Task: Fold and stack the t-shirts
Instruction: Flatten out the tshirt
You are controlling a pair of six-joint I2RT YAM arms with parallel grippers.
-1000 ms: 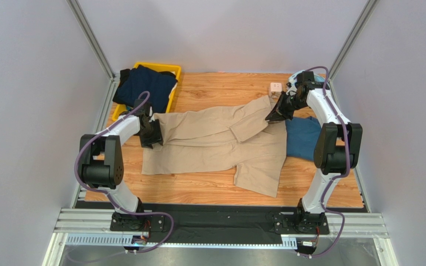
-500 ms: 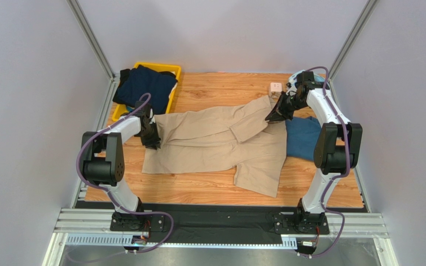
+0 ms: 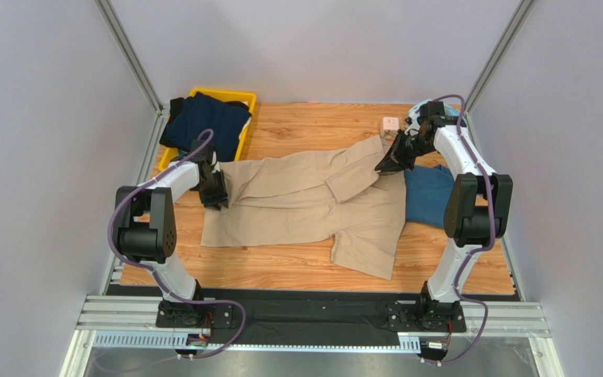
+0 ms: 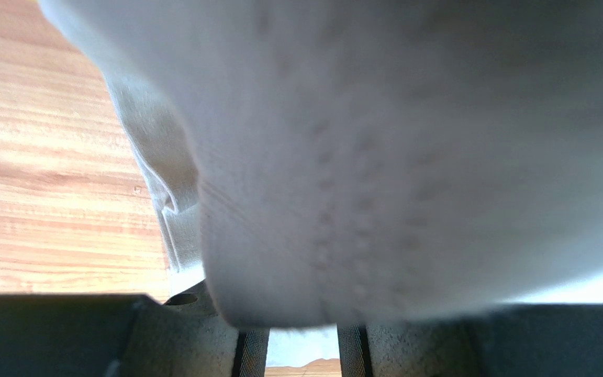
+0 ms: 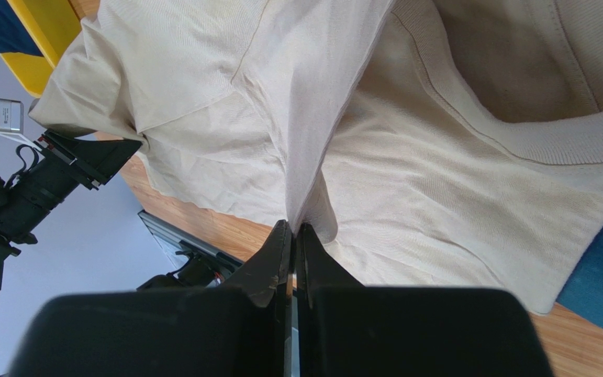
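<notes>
The large beige t-shirt (image 3: 305,204) lies spread across the wooden table. My left gripper (image 3: 218,198) sits at its left edge. In the left wrist view blurred beige cloth (image 4: 399,157) covers the fingertips, and the pads (image 4: 253,353) stand a little apart with an open gap between them. My right gripper (image 3: 383,166) is shut on a raised fold of the beige shirt (image 5: 438,181) near its collar, its tips (image 5: 293,228) pinching the ridge. The teal-blue t-shirt (image 3: 430,196) lies partly under the beige one at the right. The dark navy t-shirt (image 3: 206,118) is piled in the bin.
A yellow bin (image 3: 243,98) stands at the back left corner. A small white cube (image 3: 391,124) sits at the back of the table by my right arm. Grey walls and metal posts close in the table on three sides.
My left gripper has narrowed slightly at the shirt's left edge and its arm has shifted a little. The right arm and the shirt have stayed put.
</notes>
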